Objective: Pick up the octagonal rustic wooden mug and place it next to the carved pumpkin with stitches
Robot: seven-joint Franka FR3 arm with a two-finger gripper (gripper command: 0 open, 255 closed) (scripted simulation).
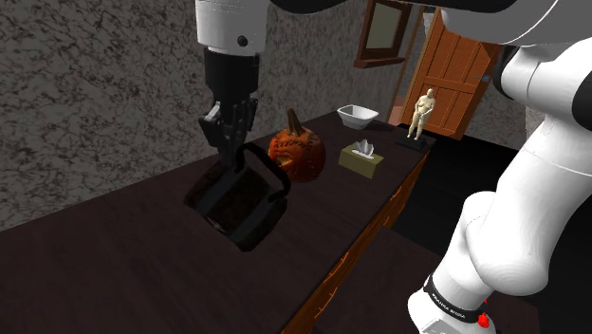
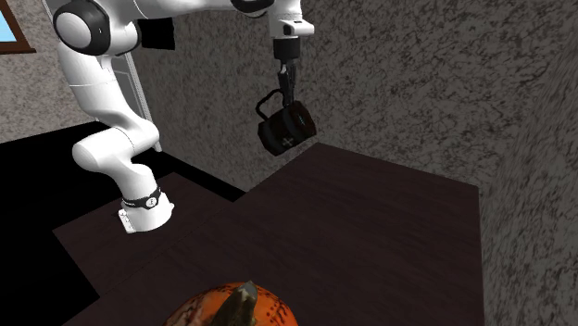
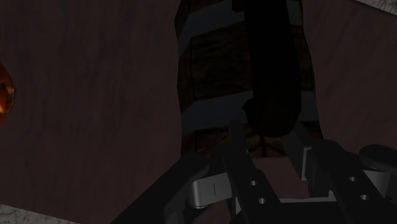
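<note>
A dark wooden mug (image 1: 242,201) with metal bands hangs tilted in the air above the dark table (image 1: 114,256); my black gripper (image 1: 232,152) is shut on its handle. In the second exterior view the mug (image 2: 285,130) dangles below the gripper (image 2: 286,91), well above the tabletop. In the wrist view the fingers (image 3: 240,153) clasp the dark handle (image 3: 273,76), with the mug's banded body (image 3: 216,63) beyond it. The orange carved pumpkin (image 1: 297,152) with a stem stands on the table just behind the mug; its top (image 2: 236,307) shows in the second exterior view.
Past the pumpkin on the table are a tissue box (image 1: 361,157), a white bowl (image 1: 356,116) and a small pale figurine (image 1: 420,116) on a dark base. A rough grey wall (image 1: 95,85) runs along the table's far side. A wooden door (image 1: 455,81) stands behind.
</note>
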